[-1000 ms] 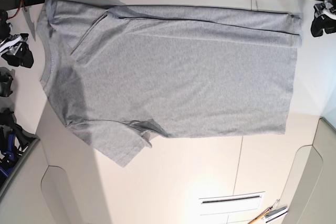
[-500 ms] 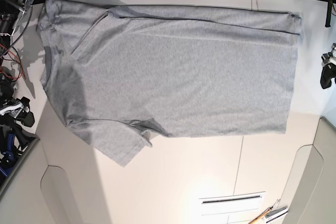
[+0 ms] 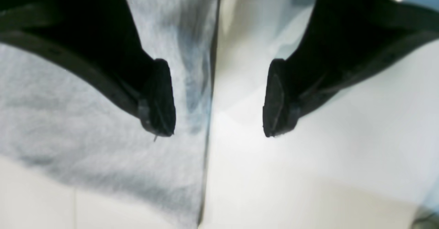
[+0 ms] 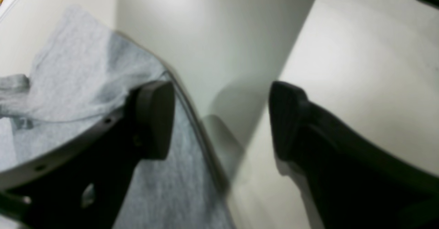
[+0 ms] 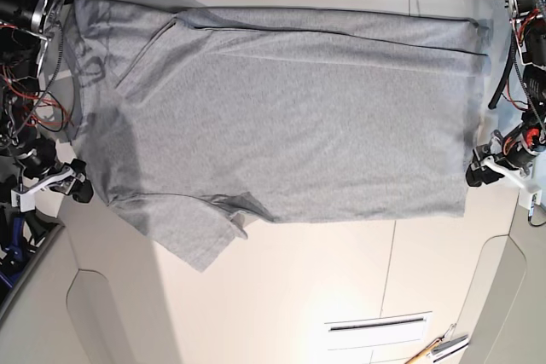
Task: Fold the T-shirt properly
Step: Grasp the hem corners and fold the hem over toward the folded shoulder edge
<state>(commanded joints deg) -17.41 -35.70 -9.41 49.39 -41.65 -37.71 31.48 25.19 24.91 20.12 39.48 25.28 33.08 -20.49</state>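
T-shirt [image 5: 290, 117]: 1 item, light heather-grey, lay spread flat across the white table [image 5: 299, 287], plain side up. Neck end sat toward the base view's left, hem toward its right. Far long edge was turned in along a fold line, with 1 sleeve tucked over the body near the top left. Other sleeve [image 5: 192, 232] stuck out at the lower left, slightly rumpled where it met the body.

Left gripper [image 5: 485, 168]: sat at the hem's lower corner on the base view's right. Its wrist view showed both black pads spread wide, 1 pad [image 3: 159, 98] over grey cloth [image 3: 68, 126], the other over bare table [image 3: 308, 174], the hem edge running between them. Nothing pinched.

Right gripper [image 5: 60, 181]: sat by the shoulder edge on the base view's left. Its wrist view showed jaws spread wide, 1 pad [image 4: 154, 119] above the cloth [image 4: 85, 71], the other above bare table [image 4: 360, 67], the cloth's edge running between. Nothing held; contact with the fabric could not be told.

Tools [image 5: 439, 347]: small items lay at the table's lower right edge, well apart from the shirt.
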